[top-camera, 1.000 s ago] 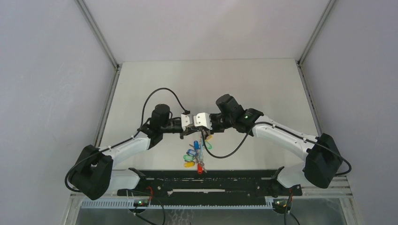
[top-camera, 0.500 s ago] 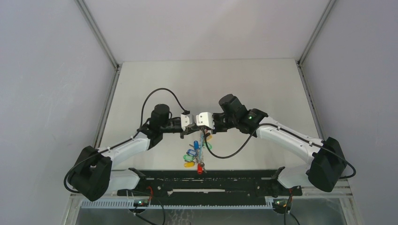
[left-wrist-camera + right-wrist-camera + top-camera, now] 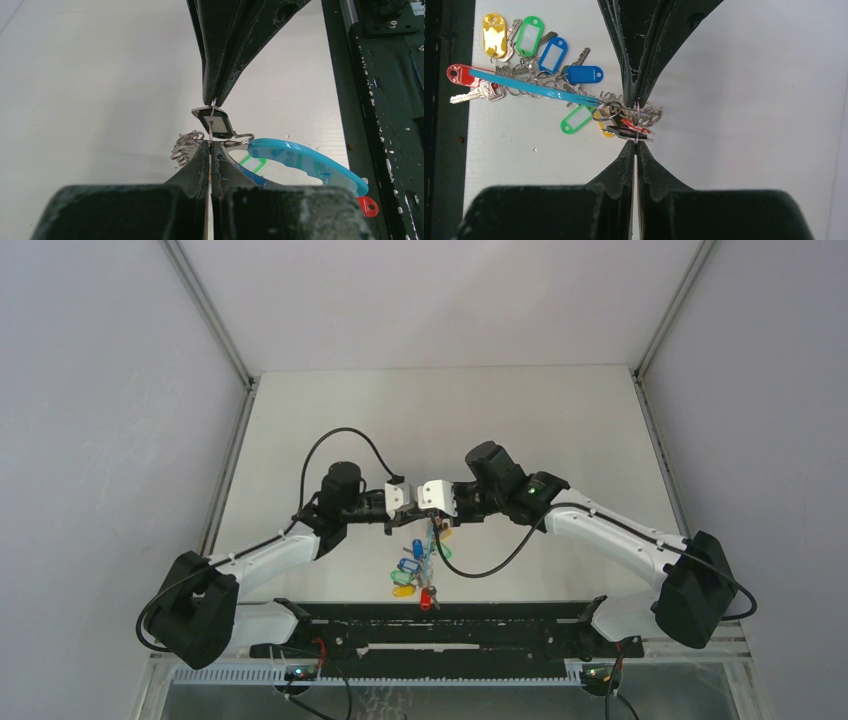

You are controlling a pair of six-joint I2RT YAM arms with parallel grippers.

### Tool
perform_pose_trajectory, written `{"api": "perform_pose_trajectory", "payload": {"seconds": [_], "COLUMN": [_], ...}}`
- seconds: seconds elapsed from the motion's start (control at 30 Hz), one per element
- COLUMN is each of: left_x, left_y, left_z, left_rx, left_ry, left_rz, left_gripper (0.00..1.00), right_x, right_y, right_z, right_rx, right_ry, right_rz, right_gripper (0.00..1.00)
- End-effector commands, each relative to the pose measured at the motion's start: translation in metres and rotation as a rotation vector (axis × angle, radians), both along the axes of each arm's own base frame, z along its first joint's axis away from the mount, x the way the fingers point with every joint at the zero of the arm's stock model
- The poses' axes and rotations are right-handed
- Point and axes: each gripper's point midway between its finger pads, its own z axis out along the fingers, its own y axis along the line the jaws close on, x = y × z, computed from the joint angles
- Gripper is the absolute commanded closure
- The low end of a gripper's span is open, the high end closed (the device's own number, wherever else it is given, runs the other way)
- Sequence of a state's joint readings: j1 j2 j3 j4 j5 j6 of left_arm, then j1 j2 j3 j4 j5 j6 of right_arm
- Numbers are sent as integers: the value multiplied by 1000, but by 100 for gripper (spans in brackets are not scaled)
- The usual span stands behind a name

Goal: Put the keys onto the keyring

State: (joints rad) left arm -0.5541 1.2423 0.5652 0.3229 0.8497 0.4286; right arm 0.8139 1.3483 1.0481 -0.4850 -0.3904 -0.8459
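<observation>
Right, both arms met nose to nose over the middle of the surface (image 3: 520, 420). The left hand (image 3: 210, 152) was squeezed fully together, with no gap between its fingers, and nipped at its very tips was a thin wire ring (image 3: 212, 114). The right hand (image 3: 634, 148) came in from the opposite side, clamped just as tight, and pinched that same wire ring from the other end. So there were two hands on one sliver of wire, tip against tip.

A small silvery plate (image 3: 222, 127) rode on the wire between them. A tangle of split rings (image 3: 186, 145) bunched just beside the left fingertips.

From that pinch point the keyring (image 3: 300, 162) swept away toward the arms' bases. Its turquoise segment stood on edge and ran toward the dark rail (image 3: 385, 100) at the near side. The keys (image 3: 553, 55) fanned out along it. A yellow tag (image 3: 494, 34) and a green tag (image 3: 529, 36) sat side by side, with two blue ones next to them. A second green tag (image 3: 576, 119) lay nearer the hands. The red tag (image 3: 458, 73) was at the far end of the band, close to the rail, with a bare silvery key (image 3: 474, 95) just beside it.

Whether the tags lay on the surface or dangled just over it, I could not tell.
</observation>
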Motion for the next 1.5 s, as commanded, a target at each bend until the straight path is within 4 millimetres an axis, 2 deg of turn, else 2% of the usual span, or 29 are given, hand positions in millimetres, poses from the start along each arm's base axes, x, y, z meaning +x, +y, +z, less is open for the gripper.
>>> {"api": "perform_pose_trajectory", "payload": {"seconds": [0.0, 1.23, 1.47], "left_x": [6, 7, 7], "left_y": [-10, -9, -10], "left_z": [45, 42, 43], "left_rx": [-84, -76, -78], "left_ry": [-109, -106, -104], "left_rz": [-31, -24, -31], "left_gripper": [100, 100, 100], "right_x": [0, 8, 6], "right_y": [6, -2, 2], "right_z": [4, 7, 10], "right_rx": [16, 12, 28], "right_ry": [9, 7, 6], "right_rz": [13, -48, -36], "right_gripper": [100, 100, 100]}}
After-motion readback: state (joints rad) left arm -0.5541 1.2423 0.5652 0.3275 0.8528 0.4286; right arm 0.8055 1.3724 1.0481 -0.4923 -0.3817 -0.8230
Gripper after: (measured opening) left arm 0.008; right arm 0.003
